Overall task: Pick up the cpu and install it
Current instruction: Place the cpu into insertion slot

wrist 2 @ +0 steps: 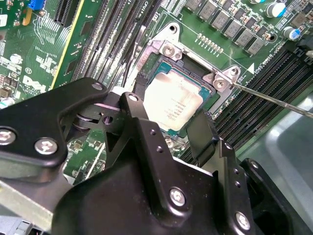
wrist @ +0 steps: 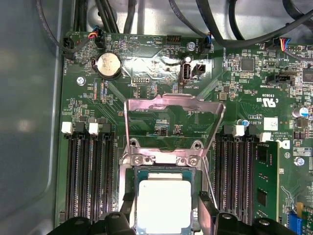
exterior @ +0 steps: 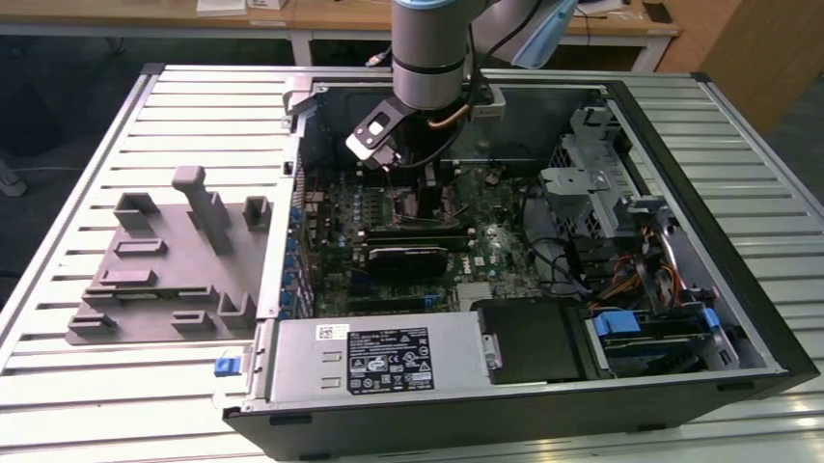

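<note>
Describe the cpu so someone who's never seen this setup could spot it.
Inside the open computer case, find the green motherboard. Between its black memory slots sits a metal-framed socket; the cpu is the flat square in it, pale silver among dark chips.

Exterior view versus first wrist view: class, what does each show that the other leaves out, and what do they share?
Exterior view: the grey fixture on the slatted table, the power supply and the arm over the open case. First wrist view: the cpu lying in its socket, the raised metal frame, a coin battery. Shared: the green motherboard.
</note>
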Controlling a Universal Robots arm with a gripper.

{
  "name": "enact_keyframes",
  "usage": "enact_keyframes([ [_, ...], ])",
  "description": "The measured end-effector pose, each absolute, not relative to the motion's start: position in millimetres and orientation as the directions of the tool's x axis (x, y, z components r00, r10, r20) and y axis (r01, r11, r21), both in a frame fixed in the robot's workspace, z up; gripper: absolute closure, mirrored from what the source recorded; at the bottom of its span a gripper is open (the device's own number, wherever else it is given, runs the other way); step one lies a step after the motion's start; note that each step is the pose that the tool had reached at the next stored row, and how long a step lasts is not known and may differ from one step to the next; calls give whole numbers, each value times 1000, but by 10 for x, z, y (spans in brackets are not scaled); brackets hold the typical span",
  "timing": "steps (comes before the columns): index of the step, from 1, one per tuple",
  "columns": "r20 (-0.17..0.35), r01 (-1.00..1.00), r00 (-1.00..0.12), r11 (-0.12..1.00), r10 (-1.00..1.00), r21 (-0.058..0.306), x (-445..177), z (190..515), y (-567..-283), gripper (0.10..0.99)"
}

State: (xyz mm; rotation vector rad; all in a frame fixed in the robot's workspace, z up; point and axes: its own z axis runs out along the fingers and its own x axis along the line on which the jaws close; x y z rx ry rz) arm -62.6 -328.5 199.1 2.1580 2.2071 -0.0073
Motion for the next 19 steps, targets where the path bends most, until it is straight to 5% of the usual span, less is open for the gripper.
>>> enact_keyframes([
  [4,-43,999,-22,23,999,35,-626,1991,-3285,553],
  [13,-42,999,-21,23,999,35,-626,1991,-3285,961],
  [19,-42,999,-21,23,999,35,-626,1991,-3285,980],
])
